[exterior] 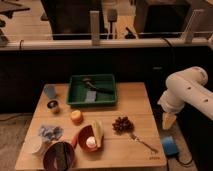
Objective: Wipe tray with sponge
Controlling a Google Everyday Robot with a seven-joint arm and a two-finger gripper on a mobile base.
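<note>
The green tray [75, 103] stands at the back middle of the wooden table [135, 107]. It holds a dark tool [95, 86] and a small grey piece [90, 96]. A blue block [169, 145] lies low down, just off the table's right edge. My gripper [168, 120] hangs from the white arm [187, 90] at the right. It points down, high above the blue block and apart from it, well right of the tray.
On the table are a blue cup [49, 91], a small dark cup [53, 105], an orange [76, 117], grapes [122, 124], a fork [143, 142], a red bowl [84, 136] with a banana [97, 132], a blue cloth [50, 132], a white bowl [34, 146] and a dark bowl [59, 156]. A dark counter runs behind.
</note>
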